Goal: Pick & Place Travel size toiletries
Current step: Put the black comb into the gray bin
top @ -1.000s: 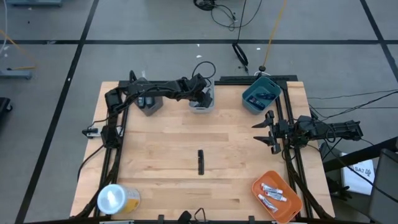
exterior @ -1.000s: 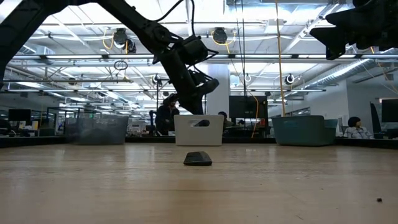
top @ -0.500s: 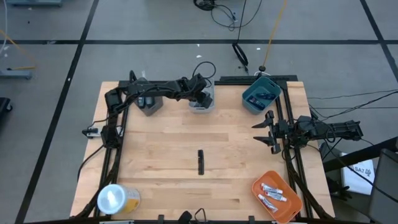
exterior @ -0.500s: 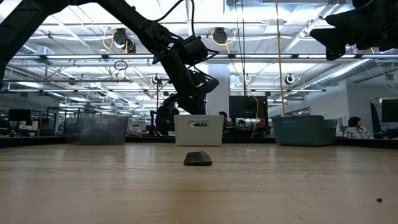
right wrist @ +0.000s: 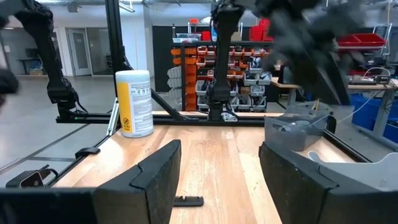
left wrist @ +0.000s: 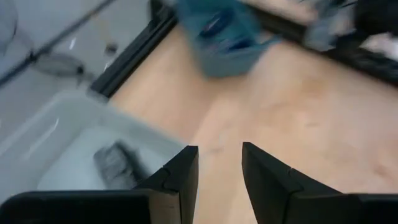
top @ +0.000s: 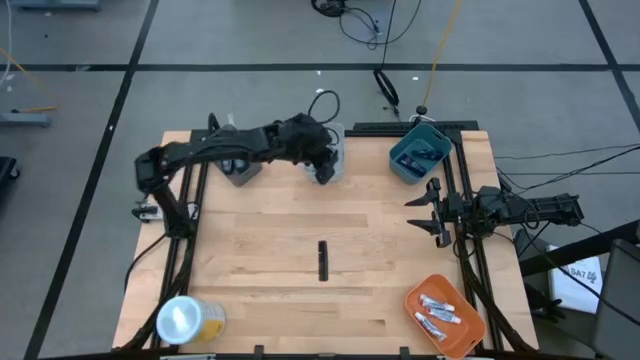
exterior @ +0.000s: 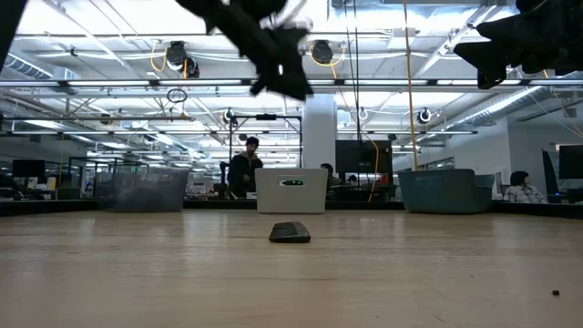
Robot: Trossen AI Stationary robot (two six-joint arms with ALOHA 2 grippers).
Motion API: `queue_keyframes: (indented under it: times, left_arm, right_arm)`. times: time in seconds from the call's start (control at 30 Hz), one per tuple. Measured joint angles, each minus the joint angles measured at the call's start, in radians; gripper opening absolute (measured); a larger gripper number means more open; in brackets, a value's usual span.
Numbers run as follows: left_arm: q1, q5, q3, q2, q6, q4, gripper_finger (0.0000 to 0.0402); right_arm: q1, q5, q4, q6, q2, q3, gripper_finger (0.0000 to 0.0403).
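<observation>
Lifted clear of the white plastic bin at twelve o'clock, the left claw stands apart and empty, its dark grey oval piece delivered; the black stick remains mid-tabletop, right claw waiting apart.

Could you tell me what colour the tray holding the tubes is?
Orange tray; the high view shows it best.

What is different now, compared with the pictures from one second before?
The left gripper was low over the white bin and has risen and pulled back; its jaws now stand apart and empty. A dark grey oval piece lies inside that bin. The right gripper, the black stick, the teal bin and the orange tray stayed as they were.
</observation>
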Motion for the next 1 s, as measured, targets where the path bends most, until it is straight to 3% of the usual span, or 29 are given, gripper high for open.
queue_keyframes:
  times: [0.2, 0.4, 0.7, 1.0]
  left_arm:
    - [-0.168, -0.004, 0.000, -0.117, 0.071, -0.026, 0.0124]
    - [-0.384, -0.014, 0.000, -0.121, 0.084, -0.107, 0.0124]
    - [-0.652, -0.254, 0.001, 0.049, 0.099, -0.124, 0.0124]
    - [-0.679, -0.262, 0.000, 0.310, -0.064, -0.134, 0.0123]
  right_arm:
    - [0.000, 0.002, -0.002, -0.002, 0.000, 0.000, 0.0210]
    - [0.000, 0.002, -0.003, -0.001, 0.000, 0.000, 0.0210]
    - [0.000, 0.002, -0.001, 0.000, 0.006, 0.000, 0.0210]
    - [0.000, 0.002, 0.001, 0.008, 0.009, 0.000, 0.0210]
